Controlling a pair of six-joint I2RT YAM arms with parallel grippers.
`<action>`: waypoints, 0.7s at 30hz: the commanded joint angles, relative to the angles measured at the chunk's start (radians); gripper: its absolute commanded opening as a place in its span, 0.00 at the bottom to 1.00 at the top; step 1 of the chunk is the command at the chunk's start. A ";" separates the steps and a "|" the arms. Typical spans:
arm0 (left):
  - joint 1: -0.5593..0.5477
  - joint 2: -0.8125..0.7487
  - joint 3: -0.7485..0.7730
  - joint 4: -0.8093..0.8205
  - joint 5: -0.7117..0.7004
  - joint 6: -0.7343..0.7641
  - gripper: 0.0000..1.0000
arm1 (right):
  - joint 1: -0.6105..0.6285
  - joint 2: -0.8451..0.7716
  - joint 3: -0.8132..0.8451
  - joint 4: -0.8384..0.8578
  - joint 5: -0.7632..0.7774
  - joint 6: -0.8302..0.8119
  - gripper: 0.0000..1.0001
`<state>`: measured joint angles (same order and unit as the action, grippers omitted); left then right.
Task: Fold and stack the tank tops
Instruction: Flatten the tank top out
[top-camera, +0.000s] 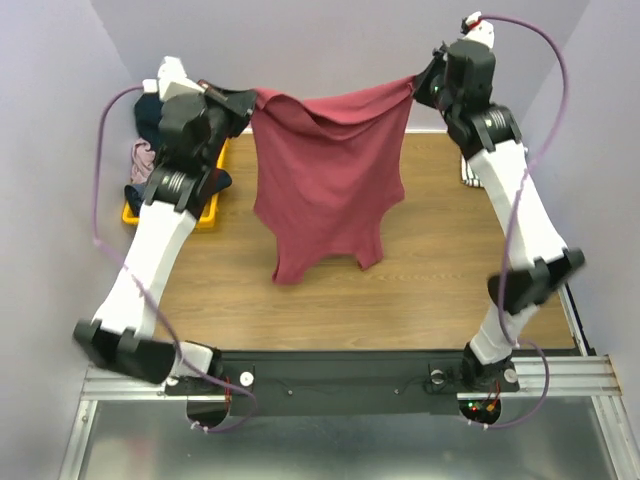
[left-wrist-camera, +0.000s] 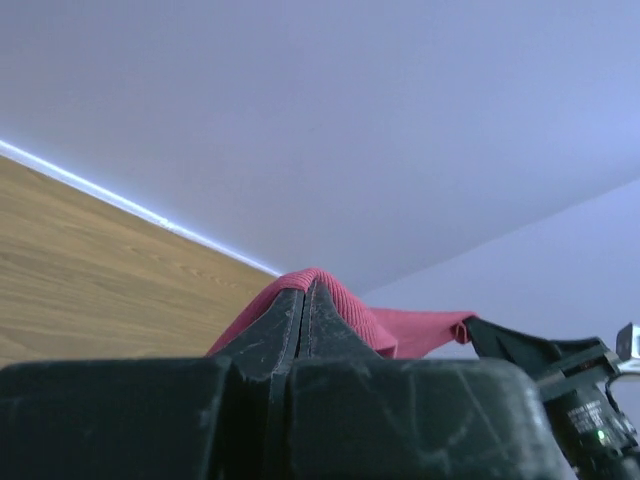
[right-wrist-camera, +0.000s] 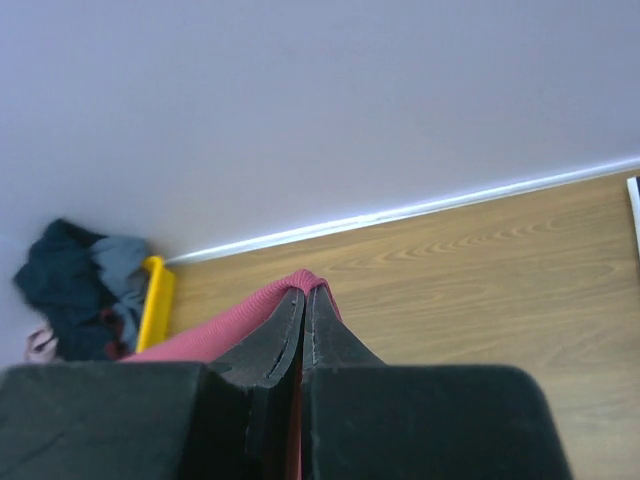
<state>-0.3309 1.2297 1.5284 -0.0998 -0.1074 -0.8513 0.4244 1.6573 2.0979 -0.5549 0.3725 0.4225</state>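
Note:
The dark red tank top hangs spread in the air above the wooden table, its straps dangling at the bottom. My left gripper is shut on its upper left corner. My right gripper is shut on its upper right corner. In the left wrist view the red cloth wraps over the closed fingertips. In the right wrist view the red cloth does the same at the tips. A striped white piece of cloth peeks out behind the right arm at the table's right edge.
A yellow tray at the back left holds a heap of dark blue and pink clothes; it also shows in the right wrist view. Wooden table under the hanging top. Purple walls surround the table.

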 joint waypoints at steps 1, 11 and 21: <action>0.100 0.161 0.131 0.210 0.205 -0.032 0.00 | -0.175 0.163 0.216 0.016 -0.274 0.061 0.00; 0.242 0.433 0.586 0.101 0.445 -0.005 0.00 | -0.342 0.311 0.337 0.032 -0.454 0.156 0.00; 0.240 0.064 -0.327 0.279 0.431 -0.112 0.00 | -0.340 -0.099 -0.728 0.269 -0.521 0.206 0.00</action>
<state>-0.0963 1.3743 1.4544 0.0925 0.3214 -0.9054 0.0925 1.6367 1.7031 -0.4004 -0.1146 0.6003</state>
